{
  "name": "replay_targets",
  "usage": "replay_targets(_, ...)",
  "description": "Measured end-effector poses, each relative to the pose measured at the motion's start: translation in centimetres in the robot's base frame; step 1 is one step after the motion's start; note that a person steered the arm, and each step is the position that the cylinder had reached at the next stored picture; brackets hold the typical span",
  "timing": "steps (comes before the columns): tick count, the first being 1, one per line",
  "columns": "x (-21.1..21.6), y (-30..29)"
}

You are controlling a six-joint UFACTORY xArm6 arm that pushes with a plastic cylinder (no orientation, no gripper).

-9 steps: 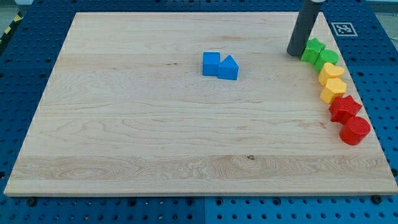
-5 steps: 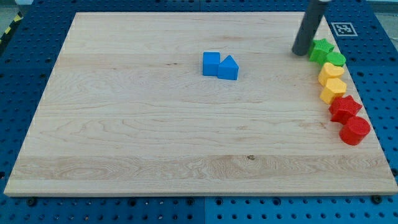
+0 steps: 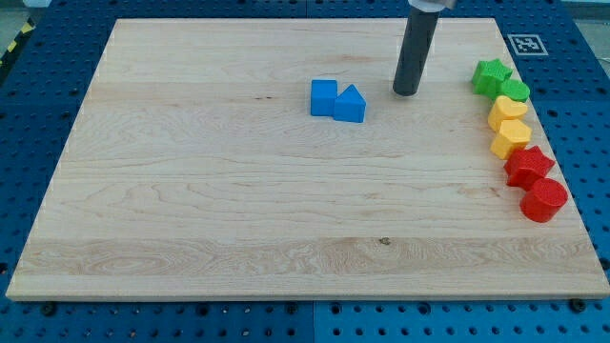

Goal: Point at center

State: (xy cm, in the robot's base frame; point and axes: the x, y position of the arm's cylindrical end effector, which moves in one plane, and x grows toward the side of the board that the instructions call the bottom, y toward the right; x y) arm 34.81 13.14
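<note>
Dark rod comes down from the view's top edge, near upright; my tip (image 3: 406, 93) sits on the pale wooden board (image 3: 238, 210), touching no block. No claw on this rig, just the bare rod, so nothing is grasped.

Nearest to the tip: blue cube (image 3: 324, 97) and blue triangular block (image 3: 350, 104), touching each other, just to the tip's left and slightly lower in view. Both sit above the board's centre, and the tip is up and to the right of centre too.

Well apart to the tip's right, a curved row runs down the board's right edge: green star block (image 3: 492, 75), green rounded block (image 3: 514, 91), yellow block (image 3: 507, 110), second yellow block (image 3: 511, 137), red star block (image 3: 529, 164), red cylinder (image 3: 544, 200). Neighbours in the row touch or nearly so.

Board rests on a blue perforated table (image 3: 43, 105). Black-and-white marker tag (image 3: 523, 44) lies on the table off the board's top right corner.
</note>
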Motion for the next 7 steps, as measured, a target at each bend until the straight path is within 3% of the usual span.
replay_targets(1, 0.0, 0.0)
replay_targets(4, 9.1, -6.3)
replay_targets(5, 8.8, -12.6)
replay_targets(6, 5.6, -12.2)
replay_targets(7, 5.1, -11.2)
